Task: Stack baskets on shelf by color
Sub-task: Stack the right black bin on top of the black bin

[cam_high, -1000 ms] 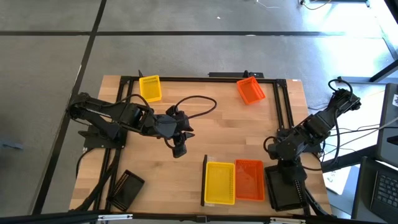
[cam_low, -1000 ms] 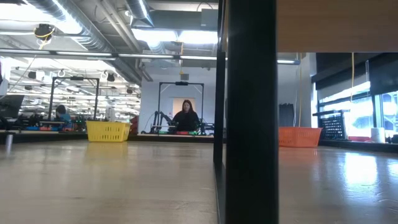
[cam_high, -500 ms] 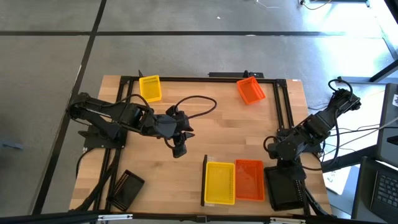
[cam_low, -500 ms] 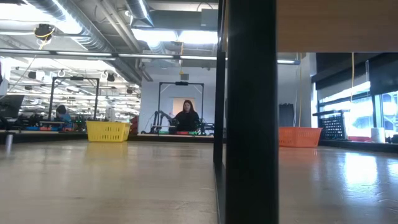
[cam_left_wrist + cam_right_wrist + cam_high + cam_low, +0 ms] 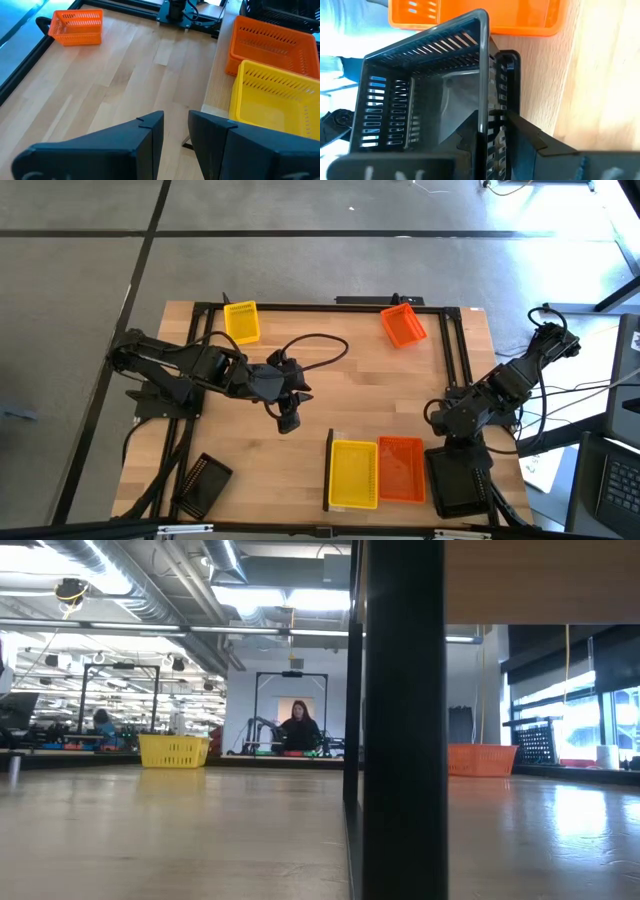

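Observation:
On the pale shelf [image 5: 340, 507], beside its dark upright end piece [image 5: 329, 470], stand a yellow basket [image 5: 353, 473] and an orange basket [image 5: 401, 470]. At the shelf's right end is a black basket [image 5: 458, 482], and my right gripper [image 5: 495, 132] is slightly open around its wall. My left gripper [image 5: 288, 421] hovers over the table's middle, narrowly open and empty, with fingers [image 5: 150, 131] pointing toward the shelf. Loose baskets rest on their bottoms: yellow [image 5: 241, 321] and orange [image 5: 403, 325] at the far edge. A black one [image 5: 203, 483] lies near the left corner. My right gripper loosely straddles the black basket's side wall [image 5: 485, 107] at its rim. One finger [image 5: 469, 131] is inside the basket and one finger [image 5: 522, 132] outside, coming from above. A second black rim [image 5: 512, 57] shows just beyond that wall, so the basket seems to sit over another black one.
A black metal frame [image 5: 300, 307] borders the table's far and side edges. A cable [image 5: 318, 345] loops from the left arm. Bare wood lies between the two arms. In the low view the dark upright [image 5: 400, 720] fills the centre, and a person [image 5: 299, 730] sits far behind.

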Robot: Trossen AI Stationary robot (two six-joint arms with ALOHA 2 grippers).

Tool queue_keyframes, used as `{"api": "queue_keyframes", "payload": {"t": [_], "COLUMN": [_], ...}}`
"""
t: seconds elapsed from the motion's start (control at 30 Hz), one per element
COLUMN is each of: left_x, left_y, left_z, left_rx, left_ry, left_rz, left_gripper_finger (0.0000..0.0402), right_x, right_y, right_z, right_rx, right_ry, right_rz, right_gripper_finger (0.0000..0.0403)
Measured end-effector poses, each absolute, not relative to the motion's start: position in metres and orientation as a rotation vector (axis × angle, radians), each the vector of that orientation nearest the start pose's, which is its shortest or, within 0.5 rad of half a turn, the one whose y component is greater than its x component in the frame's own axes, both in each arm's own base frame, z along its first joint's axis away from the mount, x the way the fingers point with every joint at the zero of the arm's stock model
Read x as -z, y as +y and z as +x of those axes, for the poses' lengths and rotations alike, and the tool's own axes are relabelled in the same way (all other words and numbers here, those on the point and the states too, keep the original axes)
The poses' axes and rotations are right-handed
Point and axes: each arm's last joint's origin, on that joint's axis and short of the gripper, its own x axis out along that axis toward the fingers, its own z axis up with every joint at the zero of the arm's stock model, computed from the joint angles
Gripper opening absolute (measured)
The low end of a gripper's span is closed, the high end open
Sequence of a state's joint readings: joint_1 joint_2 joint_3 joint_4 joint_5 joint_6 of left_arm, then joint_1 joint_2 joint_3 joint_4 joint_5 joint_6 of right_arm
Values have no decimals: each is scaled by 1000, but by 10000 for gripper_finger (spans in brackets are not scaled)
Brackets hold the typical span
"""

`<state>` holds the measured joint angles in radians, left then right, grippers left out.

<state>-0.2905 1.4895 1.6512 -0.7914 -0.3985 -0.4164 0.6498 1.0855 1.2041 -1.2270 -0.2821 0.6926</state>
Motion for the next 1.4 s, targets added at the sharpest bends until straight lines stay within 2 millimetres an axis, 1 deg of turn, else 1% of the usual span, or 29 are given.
{"api": "queue_keyframes", "payload": {"t": [0.1, 0.23, 0.33, 0.47, 0.57, 0.8, 0.93, 1.03, 1.27, 1.4], "left_x": [-410, -410, -410, -410, -410, -410, -410, -410, -410, -410], "left_y": [-77, -77, -77, -77, -77, -77, -77, -77, -77, -77], "left_z": [297, 297, 297, 297, 297, 297, 297, 297, 297, 297], "left_rx": [-225, -225, -225, -225, -225, -224, -224, -224, -225, -225], "left_ry": [558, 558, 558, 558, 558, 558, 558, 558, 558, 558], "left_rz": [-191, -191, -191, -191, -191, -191, -191, -190, -190, -190], "left_gripper_finger": [82, 82, 82, 82, 82, 82, 82, 82, 82, 82], "right_x": [-340, -340, -340, -340, -340, -340, -340, -343, -360, -365], "right_y": [113, 113, 112, 112, 112, 112, 112, 112, 110, 106], "right_z": [135, 135, 135, 135, 135, 135, 134, 134, 133, 128], "right_rx": [-421, -433, -409, -408, -394, -389, -417, -425, -433, -407], "right_ry": [1342, 1340, 1326, 1325, 1334, 1338, 1352, 1343, 1281, 1306], "right_rz": [342, 330, 319, 318, 332, 341, 351, 352, 330, 323], "right_gripper_finger": [70, 41, 24, 17, 26, 76, 92, 96, 96, 97]}}
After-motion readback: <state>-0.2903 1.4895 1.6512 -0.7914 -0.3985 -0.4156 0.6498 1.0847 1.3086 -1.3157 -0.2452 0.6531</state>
